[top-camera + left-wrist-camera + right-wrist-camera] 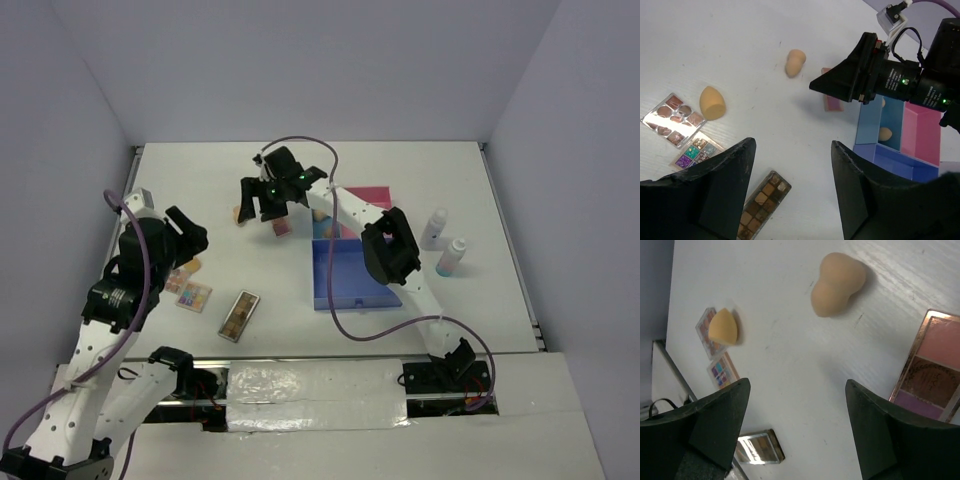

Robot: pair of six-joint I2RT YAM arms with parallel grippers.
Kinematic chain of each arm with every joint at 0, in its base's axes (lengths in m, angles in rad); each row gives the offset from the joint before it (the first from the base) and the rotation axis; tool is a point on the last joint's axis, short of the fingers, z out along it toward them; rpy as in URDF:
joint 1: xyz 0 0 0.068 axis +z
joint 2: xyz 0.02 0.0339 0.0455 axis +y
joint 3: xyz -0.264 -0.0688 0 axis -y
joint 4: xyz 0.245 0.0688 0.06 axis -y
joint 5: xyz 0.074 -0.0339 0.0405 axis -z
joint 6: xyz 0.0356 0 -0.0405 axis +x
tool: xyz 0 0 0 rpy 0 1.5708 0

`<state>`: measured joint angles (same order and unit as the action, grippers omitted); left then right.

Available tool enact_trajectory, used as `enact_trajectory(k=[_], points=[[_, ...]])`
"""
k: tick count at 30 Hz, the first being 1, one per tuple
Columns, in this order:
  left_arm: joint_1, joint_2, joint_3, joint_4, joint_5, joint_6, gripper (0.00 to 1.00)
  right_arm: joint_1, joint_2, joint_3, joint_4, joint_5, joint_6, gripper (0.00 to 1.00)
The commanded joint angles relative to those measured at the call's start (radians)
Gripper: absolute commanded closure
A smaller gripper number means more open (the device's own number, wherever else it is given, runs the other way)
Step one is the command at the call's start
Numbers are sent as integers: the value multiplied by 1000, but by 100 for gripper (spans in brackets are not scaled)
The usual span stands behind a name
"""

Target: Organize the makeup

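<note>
Well to the left of the tray [340, 285], the left gripper [188, 236] hangs over the table [190, 175] with its fingers spread wide and nothing between them. Its own camera makes plain what the top view shows only small. A pink-toned palette [672, 120] and a multicolour palette [695, 151] lie side by side off the finger at the left of that view. An egg-shaped sponge [712, 103] sits just beside the first. A brown palette [762, 200] reaches partly into the gap, nearer that same finger.

Closer to the tray, at its far left corner, the right gripper [262, 202] is also wide open and holds nothing. From above it covers much of what lies below it, but its wrist camera shows both things there. A peanut-shaped sponge [837, 285] lies on the table ahead of the open gap, apart from both fingers. A pink palette [935, 365] lies beside the finger at the right of that view, which hides its lower edge.

The left wrist view shows a small sponge [885, 133] inside one of the tray's compartments, between a blue wall and a pink one; from above it is visible too.

Right of the tray, only the top view shows a pale bottle [435, 228] and a teal-bottomed bottle [452, 258]. Both stand upright, near each other and apart from the tray.
</note>
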<state>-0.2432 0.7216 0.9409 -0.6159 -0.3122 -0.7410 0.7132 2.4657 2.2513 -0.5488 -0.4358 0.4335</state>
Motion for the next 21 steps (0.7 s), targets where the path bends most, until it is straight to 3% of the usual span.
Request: enact_trajectory(k=[1, 5, 12, 21], points=[[4, -28, -19, -5, -41, -11, 26, -8, 30, 73, 118, 35, 128, 15], [5, -62, -48, 21, -48, -21, 26, -3, 84, 105, 174, 40, 186, 16], [5, -108, -62, 38, -67, -24, 25, 8, 150, 109, 237, 37, 295, 35], [4, -139, -74, 36, -96, -20, 24, 5, 197, 113, 294, 35, 430, 39]])
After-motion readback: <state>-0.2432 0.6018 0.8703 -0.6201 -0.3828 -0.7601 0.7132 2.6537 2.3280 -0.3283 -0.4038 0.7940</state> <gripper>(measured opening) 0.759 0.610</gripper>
